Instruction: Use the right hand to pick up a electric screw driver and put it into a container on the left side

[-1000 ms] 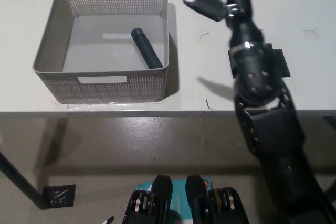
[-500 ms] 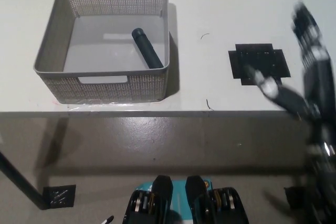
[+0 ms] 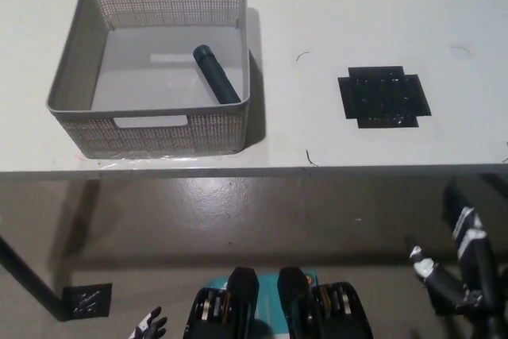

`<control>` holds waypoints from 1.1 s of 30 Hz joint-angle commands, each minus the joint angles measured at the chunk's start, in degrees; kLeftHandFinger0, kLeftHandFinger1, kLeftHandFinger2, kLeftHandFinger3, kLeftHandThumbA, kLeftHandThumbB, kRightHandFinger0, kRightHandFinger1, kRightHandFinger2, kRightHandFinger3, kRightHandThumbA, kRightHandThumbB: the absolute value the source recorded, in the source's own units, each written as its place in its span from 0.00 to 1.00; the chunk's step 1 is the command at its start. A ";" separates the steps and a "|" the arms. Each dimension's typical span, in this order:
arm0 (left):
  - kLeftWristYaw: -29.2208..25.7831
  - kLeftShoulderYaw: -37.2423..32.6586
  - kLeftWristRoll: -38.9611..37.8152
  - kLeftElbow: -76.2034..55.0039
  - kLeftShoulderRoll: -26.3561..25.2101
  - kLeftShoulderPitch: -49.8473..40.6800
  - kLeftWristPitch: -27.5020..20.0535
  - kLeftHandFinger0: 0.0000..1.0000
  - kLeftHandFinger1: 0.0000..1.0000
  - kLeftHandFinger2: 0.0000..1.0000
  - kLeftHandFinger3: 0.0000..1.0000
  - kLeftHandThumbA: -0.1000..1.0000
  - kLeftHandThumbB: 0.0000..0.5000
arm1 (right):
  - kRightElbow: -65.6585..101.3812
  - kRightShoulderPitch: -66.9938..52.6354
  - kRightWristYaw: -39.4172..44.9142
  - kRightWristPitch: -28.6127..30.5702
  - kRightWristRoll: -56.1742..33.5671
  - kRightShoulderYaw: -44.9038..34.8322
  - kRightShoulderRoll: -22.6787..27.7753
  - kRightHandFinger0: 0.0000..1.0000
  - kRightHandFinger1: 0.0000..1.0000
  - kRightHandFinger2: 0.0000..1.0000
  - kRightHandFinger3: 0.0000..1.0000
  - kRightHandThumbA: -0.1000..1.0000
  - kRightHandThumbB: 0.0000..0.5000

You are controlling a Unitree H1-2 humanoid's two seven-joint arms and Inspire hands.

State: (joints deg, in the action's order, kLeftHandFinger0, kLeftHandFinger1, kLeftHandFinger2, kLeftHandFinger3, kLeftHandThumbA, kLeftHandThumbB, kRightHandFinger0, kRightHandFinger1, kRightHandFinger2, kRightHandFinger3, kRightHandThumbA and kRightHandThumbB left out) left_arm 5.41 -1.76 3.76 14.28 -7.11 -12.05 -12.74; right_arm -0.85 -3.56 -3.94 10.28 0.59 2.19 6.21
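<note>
The electric screwdriver (image 3: 216, 74), a dark cylinder, lies slantwise on the floor of the grey mesh container (image 3: 70, 77) at the table's left. My black right hand (image 3: 456, 263) hangs low at the bottom right, below the table's front edge and far from the container. It is open and holds nothing. Only the tip of my black left hand (image 3: 150, 325) shows at the bottom left, resting, fingers spread and empty.
A black square pad (image 3: 384, 97) lies on the white table (image 3: 317, 5) to the right of the container. The table's front edge runs across the picture's middle. A dark table leg (image 3: 24, 275) and a black floor marker (image 3: 86, 299) show at the lower left.
My right arm has swung from above the container's right rim out to the right and down below the table edge. The screwdriver stays in the container. The camera shifted slightly.
</note>
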 commanded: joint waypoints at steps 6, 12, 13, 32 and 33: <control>-0.26 1.87 -2.24 -1.45 -0.87 -1.03 -1.89 1.00 1.00 1.00 1.00 0.97 0.03 | -17.10 -1.73 0.71 10.70 -1.81 -1.59 -2.24 1.00 1.00 1.00 1.00 0.70 0.41; -1.23 3.70 -2.42 -1.54 -0.30 1.76 -1.30 1.00 1.00 1.00 1.00 0.98 0.00 | -24.36 2.08 2.17 11.21 -3.28 -3.14 -1.49 1.00 1.00 1.00 1.00 0.73 0.43; -1.12 3.85 -2.31 -1.71 -0.31 1.29 -1.34 1.00 1.00 1.00 1.00 0.98 0.00 | -24.76 1.80 2.40 11.51 -3.42 -3.21 -1.61 1.00 1.00 1.00 1.00 0.73 0.44; -0.10 4.62 -1.67 -1.82 -1.45 3.15 -0.17 1.00 1.00 1.00 1.00 0.98 0.00 | -33.92 6.12 1.75 11.02 4.76 1.00 -0.33 0.81 0.92 1.00 1.00 0.82 0.27; 0.74 4.56 -2.57 -1.52 -1.70 3.50 -0.48 1.00 1.00 1.00 1.00 0.99 0.00 | -33.88 6.21 1.63 9.62 6.16 1.90 0.12 0.80 0.92 1.00 1.00 0.84 0.27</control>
State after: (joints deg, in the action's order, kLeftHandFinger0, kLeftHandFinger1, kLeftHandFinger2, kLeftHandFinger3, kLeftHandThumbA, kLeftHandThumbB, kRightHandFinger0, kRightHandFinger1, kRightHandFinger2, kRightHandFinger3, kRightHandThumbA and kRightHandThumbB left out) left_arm 5.43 2.72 2.40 14.35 -7.50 -9.60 -12.80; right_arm -34.53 1.64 -2.10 19.93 2.66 2.41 5.08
